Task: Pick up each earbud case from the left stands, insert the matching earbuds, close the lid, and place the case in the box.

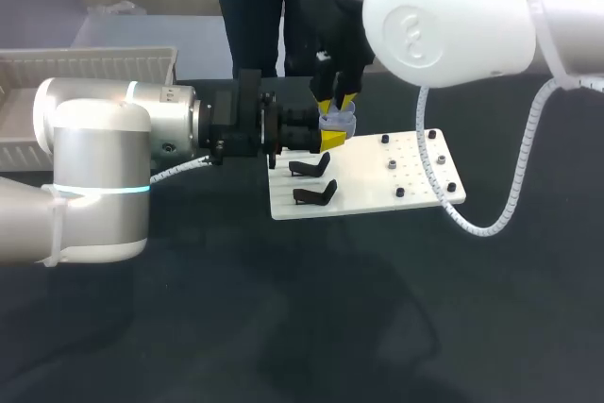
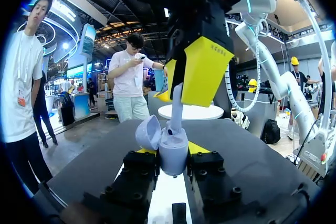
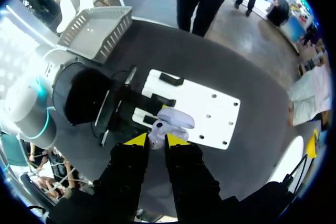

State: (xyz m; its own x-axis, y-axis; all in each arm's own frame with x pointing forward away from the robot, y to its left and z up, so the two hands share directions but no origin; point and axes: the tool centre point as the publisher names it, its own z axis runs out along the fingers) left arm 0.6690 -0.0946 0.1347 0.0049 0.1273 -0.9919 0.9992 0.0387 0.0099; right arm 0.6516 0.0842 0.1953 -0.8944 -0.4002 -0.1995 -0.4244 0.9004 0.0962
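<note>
White board [image 1: 377, 186] lies flat on the dark table [image 1: 283, 327], right of centre. Three black stands [image 1: 312, 168] [image 1: 315, 194] sit on its left end, all bare. Small black pegs [image 1: 427, 135] dot its right end. White slatted basket [image 1: 85, 68] sits at the far left corner, well apart from the board.

Your left arm comes in level from the left, and its bulk hides the table behind it. Your right arm drops in from above, and its big white joint covers the far right of the table. Each blocks a little of the board.

Your left gripper [image 1: 330, 137] is over the board's far left corner, hiding the far stand. Its jaws are nearly closed, clamped on the lavender case [image 2: 173, 156] from two sides, low on the body. The case is held off the board.

Your right gripper [image 3: 156, 140] hangs straight above the case, fingers pointing down, with a narrow gap. It pinches the white earbud [image 2: 177, 106] by the stem, as far as the left wrist view shows. The earbud's lower end is in the case's mouth.

The case stands upright with its long axis vertical and its mouth up. The lid [image 2: 148, 132] is hinged open and tilts back over one left finger. The earbud stem runs vertical, in line with the case.
</note>
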